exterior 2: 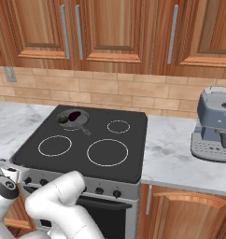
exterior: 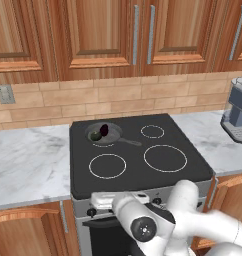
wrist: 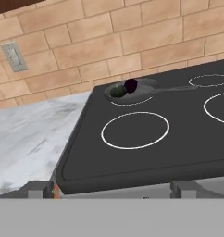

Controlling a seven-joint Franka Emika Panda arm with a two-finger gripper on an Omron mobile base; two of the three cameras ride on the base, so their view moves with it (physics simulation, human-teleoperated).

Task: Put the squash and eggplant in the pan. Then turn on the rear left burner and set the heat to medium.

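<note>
The dark grey pan (exterior: 114, 131) (exterior 2: 82, 119) (wrist: 144, 88) sits on the rear left burner (exterior: 104, 145) (wrist: 130, 103), its handle pointing right. Inside it lie the round green squash (exterior: 95, 135) (exterior 2: 63, 118) (wrist: 117, 91) and, touching it, the dark purple eggplant (exterior: 104, 130) (exterior 2: 74, 115) (wrist: 130, 85). My gripper (exterior: 100, 202) (wrist: 111, 190) hangs low at the stove's front left edge, well in front of the pan. It is open, with its fingertips (wrist: 39, 190) far apart and nothing between them.
The stove's control knobs (exterior 2: 100, 190) (exterior: 91, 212) line its front panel beside the hand. Three other burner rings mark the black cooktop (exterior: 143, 170). Marble counter flanks the stove; a coffee machine (exterior: 238, 112) (exterior 2: 213, 126) stands on the right. A wall outlet (wrist: 14, 56) is at left.
</note>
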